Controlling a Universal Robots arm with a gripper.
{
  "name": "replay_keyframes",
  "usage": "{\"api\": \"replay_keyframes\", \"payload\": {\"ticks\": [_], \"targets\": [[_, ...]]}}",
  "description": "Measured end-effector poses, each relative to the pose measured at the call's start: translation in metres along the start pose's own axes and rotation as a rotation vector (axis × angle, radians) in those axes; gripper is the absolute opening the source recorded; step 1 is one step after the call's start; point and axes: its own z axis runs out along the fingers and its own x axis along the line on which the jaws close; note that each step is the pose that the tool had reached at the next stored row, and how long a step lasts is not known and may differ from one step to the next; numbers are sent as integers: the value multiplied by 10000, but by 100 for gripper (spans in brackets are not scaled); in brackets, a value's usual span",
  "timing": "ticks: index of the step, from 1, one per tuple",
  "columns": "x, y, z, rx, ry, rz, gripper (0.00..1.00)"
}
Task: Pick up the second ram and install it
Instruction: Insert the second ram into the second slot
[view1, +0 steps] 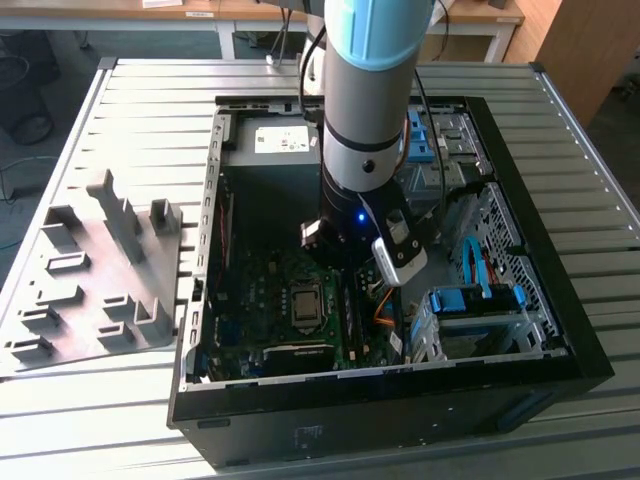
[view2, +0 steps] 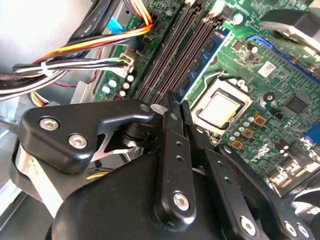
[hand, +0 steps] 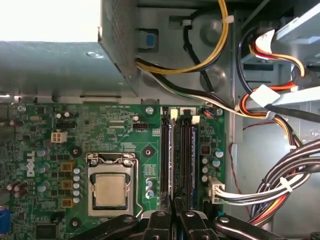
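Note:
My gripper (hand: 173, 209) is low over the memory slots of the motherboard (hand: 125, 130), beside the processor socket (hand: 111, 190). Its two black fingers (view2: 172, 130) are drawn together, with a thin slit between the tips. The second ram (hand: 171, 160) stands on edge in the slot nearer the socket and runs straight into that slit. Another stick with a blue label (view2: 209, 50) sits in the neighbouring slot. In the exterior view the arm (view1: 365, 150) reaches down into the open computer case (view1: 380, 400).
Bundled cables (hand: 280, 185) and a white connector (hand: 216, 190) crowd the side of the slots away from the socket. The power supply box (hand: 55, 65) lies beyond the board. A grey slotted fixture (view1: 95, 270) sits on the table at the exterior view's left. A blue drive cage (view1: 475, 305) fills the case's corner.

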Motion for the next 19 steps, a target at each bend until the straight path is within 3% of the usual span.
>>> {"api": "replay_keyframes", "payload": {"ticks": [13, 19], "targets": [[-22, -3, 81, 48, -1, 133, 14], [-22, -3, 90, 246, -5, 127, 14]]}}
